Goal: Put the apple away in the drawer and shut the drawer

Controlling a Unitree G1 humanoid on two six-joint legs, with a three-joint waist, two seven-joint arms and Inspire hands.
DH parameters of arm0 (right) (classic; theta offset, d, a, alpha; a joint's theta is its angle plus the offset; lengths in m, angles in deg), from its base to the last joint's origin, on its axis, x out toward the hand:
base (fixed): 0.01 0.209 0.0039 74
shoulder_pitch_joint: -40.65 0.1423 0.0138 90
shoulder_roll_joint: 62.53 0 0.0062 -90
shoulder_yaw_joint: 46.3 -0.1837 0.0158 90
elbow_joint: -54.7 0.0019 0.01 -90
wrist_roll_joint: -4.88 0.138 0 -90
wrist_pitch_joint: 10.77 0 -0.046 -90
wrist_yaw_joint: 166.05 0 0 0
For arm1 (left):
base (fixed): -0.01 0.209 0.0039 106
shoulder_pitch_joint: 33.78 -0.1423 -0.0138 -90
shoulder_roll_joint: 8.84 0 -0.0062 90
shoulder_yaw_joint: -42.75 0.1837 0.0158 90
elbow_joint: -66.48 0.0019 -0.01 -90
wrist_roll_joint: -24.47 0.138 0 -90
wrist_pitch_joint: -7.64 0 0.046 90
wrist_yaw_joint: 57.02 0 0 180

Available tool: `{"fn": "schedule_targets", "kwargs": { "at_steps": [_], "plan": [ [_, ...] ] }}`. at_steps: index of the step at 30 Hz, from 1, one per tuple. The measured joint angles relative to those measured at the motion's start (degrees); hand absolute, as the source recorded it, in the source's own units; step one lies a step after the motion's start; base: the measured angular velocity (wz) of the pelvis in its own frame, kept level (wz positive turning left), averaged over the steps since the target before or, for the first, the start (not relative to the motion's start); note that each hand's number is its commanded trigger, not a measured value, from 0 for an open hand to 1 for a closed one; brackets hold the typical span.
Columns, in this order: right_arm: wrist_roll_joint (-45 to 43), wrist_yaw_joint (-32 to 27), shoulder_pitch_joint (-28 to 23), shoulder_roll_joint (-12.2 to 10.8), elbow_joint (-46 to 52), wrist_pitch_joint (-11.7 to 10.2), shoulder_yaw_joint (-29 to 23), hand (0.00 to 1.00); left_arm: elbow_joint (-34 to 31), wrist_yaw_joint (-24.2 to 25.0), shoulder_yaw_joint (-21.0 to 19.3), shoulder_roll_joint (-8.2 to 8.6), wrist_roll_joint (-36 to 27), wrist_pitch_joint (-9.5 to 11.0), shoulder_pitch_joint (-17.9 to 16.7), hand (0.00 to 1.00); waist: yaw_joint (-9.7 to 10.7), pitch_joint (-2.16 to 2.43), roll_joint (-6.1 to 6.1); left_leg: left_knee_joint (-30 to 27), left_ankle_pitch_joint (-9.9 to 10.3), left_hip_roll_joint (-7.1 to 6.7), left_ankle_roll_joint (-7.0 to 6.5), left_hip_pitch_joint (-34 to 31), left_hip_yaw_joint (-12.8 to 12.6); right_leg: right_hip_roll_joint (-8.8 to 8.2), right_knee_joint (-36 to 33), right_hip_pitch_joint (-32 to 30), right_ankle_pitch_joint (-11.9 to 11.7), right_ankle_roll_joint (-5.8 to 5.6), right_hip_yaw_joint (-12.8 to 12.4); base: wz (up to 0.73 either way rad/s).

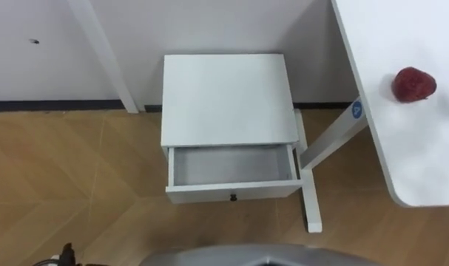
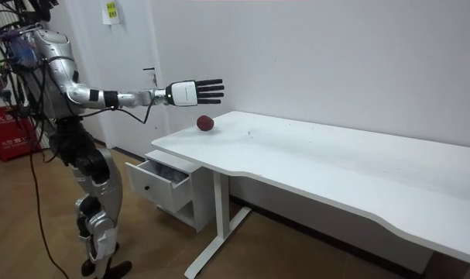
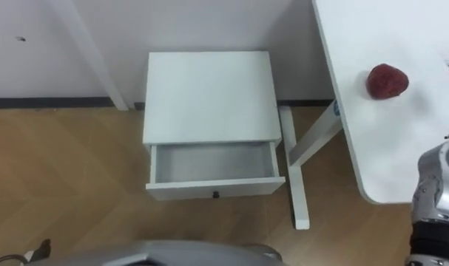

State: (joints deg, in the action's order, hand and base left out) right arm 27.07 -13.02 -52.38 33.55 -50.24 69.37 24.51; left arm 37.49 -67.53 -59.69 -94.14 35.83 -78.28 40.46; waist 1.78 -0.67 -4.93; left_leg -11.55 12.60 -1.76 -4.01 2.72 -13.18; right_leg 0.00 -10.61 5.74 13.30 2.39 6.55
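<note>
Dark red roundish apple (image 1: 413, 84) lies on the white desk top (image 1: 416, 162), near the end by the wall

No clear long axis, stem end not made out. Eye views look down on the small white cabinet (image 1: 225, 96), its drawer (image 1: 233, 193) pulled out, the apple well off to the right. Room view gives the right hand (image 2: 190, 91): arm stretched level, fingers straight, holding nothing, above and apart from the apple

Seemingly an apple (image 1: 413, 84) on the table (image 1: 402, 148), right of drawer (image 1: 231, 193).
</note>
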Motion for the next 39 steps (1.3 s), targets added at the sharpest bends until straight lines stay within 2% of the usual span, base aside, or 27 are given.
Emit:
{"fn": "schedule_targets", "kwargs": {
  "at_steps": [5, 6, 9, 13, 17, 23, 25, 27, 36, 39],
  "plan": [
    [-2.73, 4.02, 0.32, 0.08, -2.74, 0.38, 1.39, 0.0, -0.37, -0.01, 0.43, -0.16, 0.14, -0.15, -0.11, 0.0, -0.71, 0.18, 0.74, -0.03, 0.0, -0.04, -0.01, -0.04, 0.16, -0.07, 0.01, 0.12, -0.1, -0.15, 0.44, 0.02],
    [-3.52, 4.76, 0.32, 0.11, -3.5, 1.18, 2.27, 0.0, -0.37, -0.01, 0.47, -0.16, 0.17, -0.51, -0.22, 0.0, -0.65, 0.3, 0.94, -0.08, 0.0, -0.09, -0.01, -0.09, 0.64, -0.12, 0.0, 0.22, -0.1, -0.15, 1.17, 0.14],
    [-4.71, 6.82, 0.66, 0.14, -6.38, 1.3, 2.63, 0.0, -0.36, 0.0, 0.67, -0.15, 0.18, -1.2, -0.2, 0.0, -0.78, 0.55, 1.48, -0.07, -0.01, -0.08, 0.0, -0.07, 0.85, -0.13, 0.0, 0.23, -0.1, -0.15, 1.52, 0.06],
    [-4.89, 8.25, 3.31, 0.42, -10.65, 1.86, 2.67, 0.0, -0.39, 0.11, 0.66, -0.15, 0.19, -1.49, -0.49, 0.0, -0.82, 0.53, 1.55, -0.11, -0.12, -0.07, 0.06, -0.11, 0.93, -0.09, -0.03, 0.11, -0.11, -0.13, 1.47, 0.0],
    [-4.9, 9.78, 3.91, 0.79, -11.67, 1.99, 2.69, 0.0, -0.4, 0.77, 0.63, -0.17, 0.19, -1.49, -0.55, 0.0, -0.86, 0.48, 1.39, -0.19, -0.12, -0.08, 0.06, -0.25, 1.06, -0.09, -0.06, 0.03, -0.11, -0.12, 1.54, 0.0],
    [-7.69, 12.71, 3.95, 1.33, -12.61, 1.99, 2.99, 0.0, -0.38, 1.07, 0.79, -0.61, 0.74, -1.45, -0.56, 0.0, -0.71, 0.62, 0.19, -0.31, -0.12, -0.09, 0.06, -0.35, 1.34, -0.08, -0.07, 0.08, -0.12, -0.11, 1.53, 0.01],
    [-9.04, 13.81, 4.01, 2.23, -14.32, 1.92, 4.74, 0.0, -0.3, 1.11, 0.89, -1.08, 0.88, -1.4, -0.56, 0.0, -0.89, 0.46, -0.37, -0.35, -0.12, -0.08, 0.06, -0.24, 1.34, -0.08, -0.06, 0.21, -0.12, -0.1, 1.48, 0.0],
    [-9.24, 15.1, 4.12, 2.88, -16.05, 1.92, 6.15, 0.0, -0.16, 1.15, 0.9, -1.31, 0.83, -1.4, -0.56, 0.0, -0.94, 0.49, -0.61, -0.36, -0.12, -0.08, 0.06, -0.24, 1.34, -0.08, -0.06, 0.21, -0.12, -0.1, 1.44, 0.0],
    [-9.54, 19.76, 4.25, 3.97, -20.48, 2.43, 7.24, 0.0, 0.96, 2.69, 0.9, -2.18, 0.69, -1.27, -0.55, 0.0, -1.38, 0.45, -0.79, -1.25, -0.12, -0.08, 0.06, -1.04, 2.07, -0.15, -0.06, 0.06, -0.16, -0.04, 2.37, 0.04],
    [-9.68, 21.5, 4.26, 4.02, -21.9, 2.43, 7.27, 0.0, 1.02, 2.82, 0.9, -2.2, 0.71, -1.27, -0.82, 0.0, -2.07, 0.38, -0.94, -1.32, -0.12, -0.07, 0.06, -1.05, 2.23, -0.15, -0.07, 0.21, -0.19, 0.02, 2.88, 0.04]
  ]
}}
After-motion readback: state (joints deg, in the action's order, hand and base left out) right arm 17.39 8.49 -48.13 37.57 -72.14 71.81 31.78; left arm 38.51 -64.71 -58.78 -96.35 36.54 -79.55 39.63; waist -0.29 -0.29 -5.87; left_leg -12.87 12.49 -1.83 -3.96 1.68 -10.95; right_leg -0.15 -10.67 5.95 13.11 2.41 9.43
